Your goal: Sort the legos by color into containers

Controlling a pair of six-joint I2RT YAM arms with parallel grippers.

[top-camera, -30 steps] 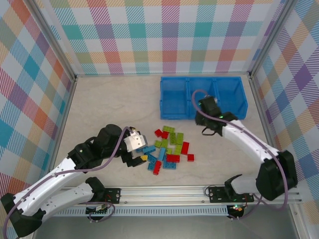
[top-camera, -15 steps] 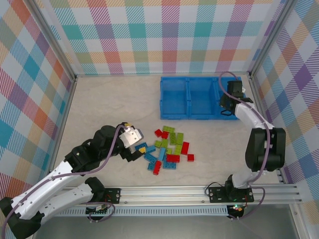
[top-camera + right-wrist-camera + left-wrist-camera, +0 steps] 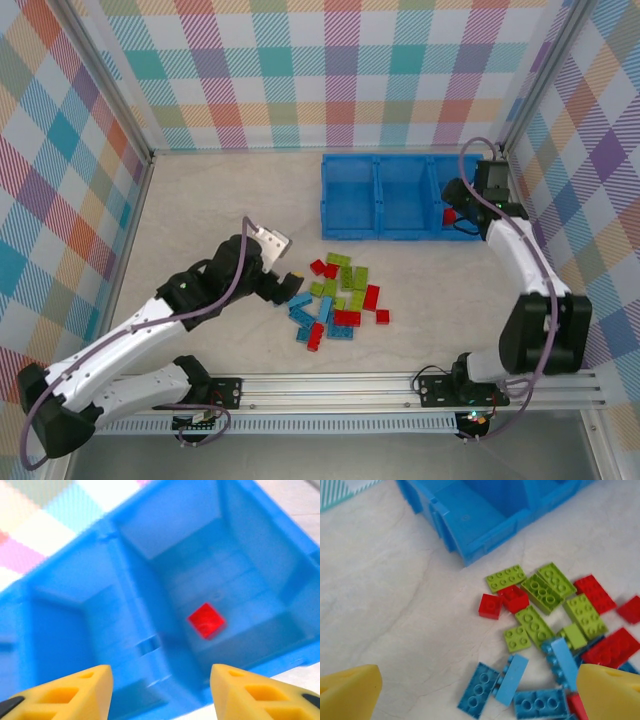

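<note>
The right end effector is spread and empty above the bin's right compartment, where a red brick is seen. The left end effector, spread wide, hangs over the pile on the tabletop. One blue brick should be straddled squarely, with its neighbours left undisturbed.

Setting: robotics lab test cell. Evidence: pale marbled tabletop enclosed on three sides by plaid-printed backdrop panels; aluminium corner posts framing the enclosure; slotted aluminium rail along the near edge, carrying two bolted arm bases.
</note>
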